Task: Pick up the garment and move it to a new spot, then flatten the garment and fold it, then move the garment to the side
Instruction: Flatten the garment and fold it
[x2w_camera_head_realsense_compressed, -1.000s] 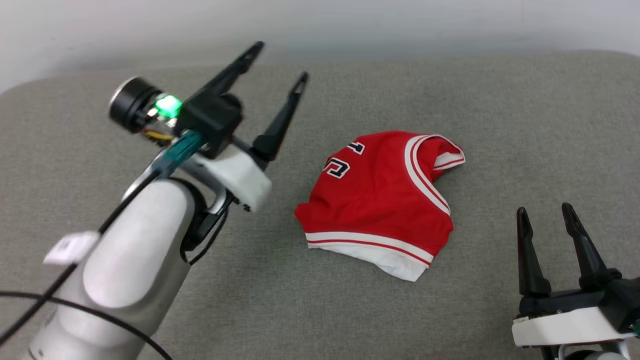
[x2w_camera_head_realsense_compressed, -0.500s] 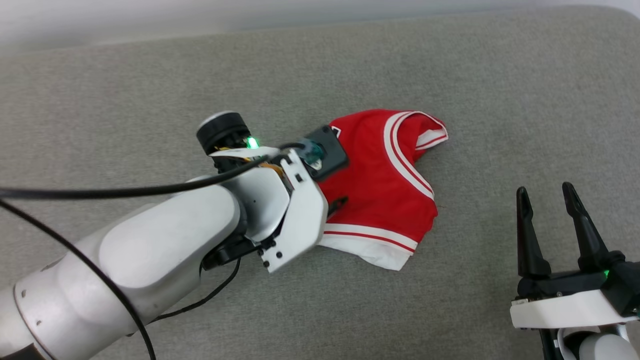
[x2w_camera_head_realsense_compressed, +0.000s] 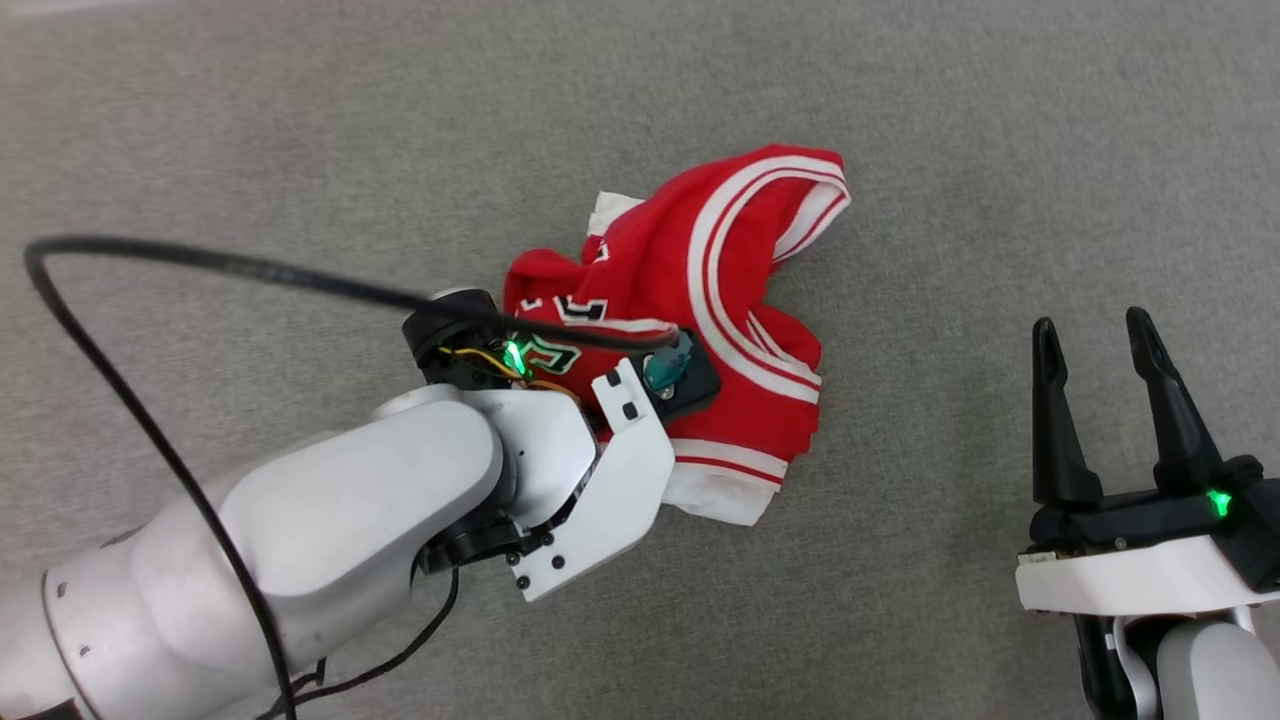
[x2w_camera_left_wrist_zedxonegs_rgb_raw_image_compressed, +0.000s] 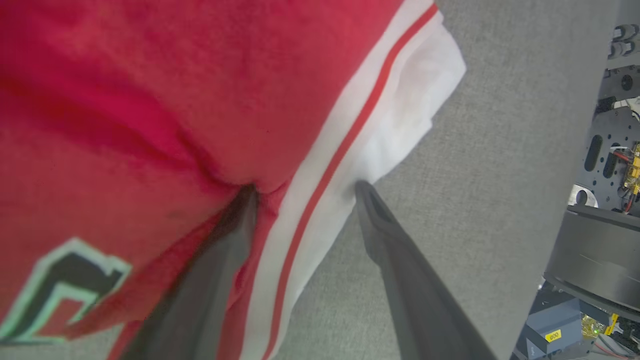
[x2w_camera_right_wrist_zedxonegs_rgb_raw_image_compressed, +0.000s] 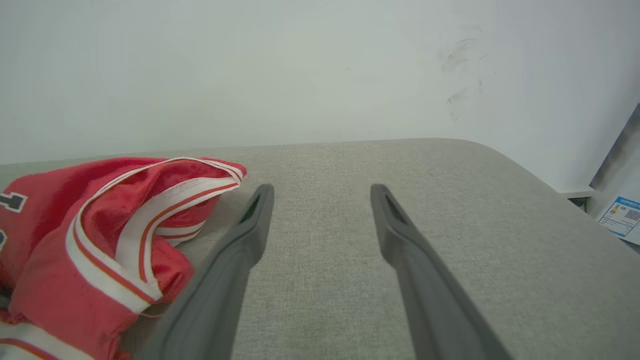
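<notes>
The garment (x2w_camera_head_realsense_compressed: 700, 290), red with white striped trim and black white-edged print, lies bunched on the grey padded surface. My left arm (x2w_camera_head_realsense_compressed: 420, 500) reaches in from the lower left, its wrist above the garment's near edge, and hides its fingers. In the left wrist view the left gripper (x2w_camera_left_wrist_zedxonegs_rgb_raw_image_compressed: 305, 190) is open. One fingertip (x2w_camera_left_wrist_zedxonegs_rgb_raw_image_compressed: 247, 195) presses into the red cloth and the other (x2w_camera_left_wrist_zedxonegs_rgb_raw_image_compressed: 362, 190) sits on the white edge, so the striped trim (x2w_camera_left_wrist_zedxonegs_rgb_raw_image_compressed: 325, 170) lies between them. My right gripper (x2w_camera_head_realsense_compressed: 1092, 322) stands open to the right of the garment (x2w_camera_right_wrist_zedxonegs_rgb_raw_image_compressed: 100, 225), apart from it, with nothing between its fingers (x2w_camera_right_wrist_zedxonegs_rgb_raw_image_compressed: 322, 190).
The grey padded surface (x2w_camera_head_realsense_compressed: 950, 150) stretches all around the garment. A black cable (x2w_camera_head_realsense_compressed: 150, 260) loops from the left arm over the surface's left part. A white wall (x2w_camera_right_wrist_zedxonegs_rgb_raw_image_compressed: 300, 75) stands behind the surface's rounded far corner (x2w_camera_right_wrist_zedxonegs_rgb_raw_image_compressed: 525, 165). Dark robot hardware (x2w_camera_left_wrist_zedxonegs_rgb_raw_image_compressed: 610, 150) sits beyond the surface's edge.
The head camera has tilted down. My left arm swung from raised, fingers pointing away, down onto the garment's near edge. The garment has bunched up more. The right gripper has moved a little and sunk slightly.
</notes>
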